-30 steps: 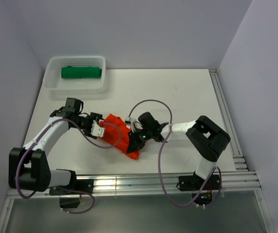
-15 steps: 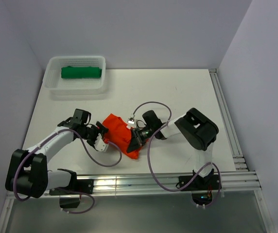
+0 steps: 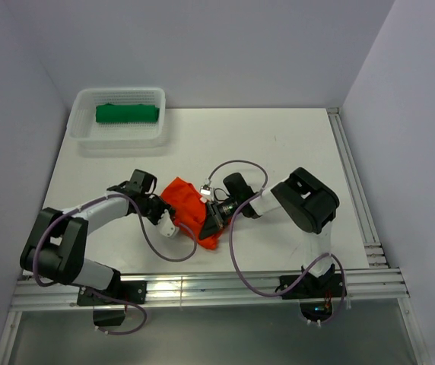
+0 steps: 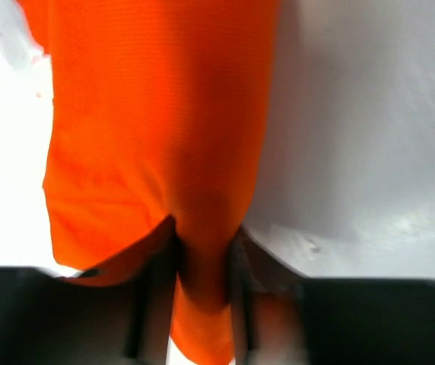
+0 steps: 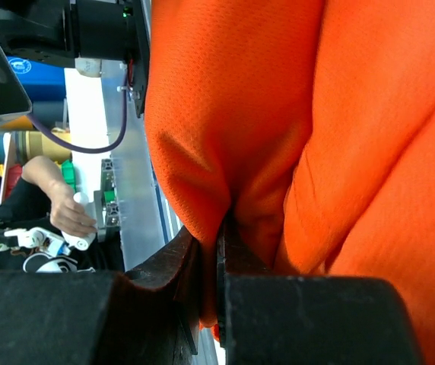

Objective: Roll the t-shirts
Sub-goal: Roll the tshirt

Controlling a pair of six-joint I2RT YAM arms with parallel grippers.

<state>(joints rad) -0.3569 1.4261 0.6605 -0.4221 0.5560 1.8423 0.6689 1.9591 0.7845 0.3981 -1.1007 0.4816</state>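
Near the table's [image 3: 301, 152] front edge, the orange shirt [image 3: 189, 205] lay bunched between both arms. Since a second before, the left gripper [image 3: 169, 226] had swung in and closed, pinching a fold at its left side. The right gripper [image 3: 211, 220] stayed clamped on the right side. The green shirt [image 3: 127, 113] remained in the basket [image 3: 119, 136].

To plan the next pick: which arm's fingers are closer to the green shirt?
Left. The left fingers hold the orange shirt's left edge, nearer the green shirt in the far-left basket; the right fingers hold its right side, farther away.
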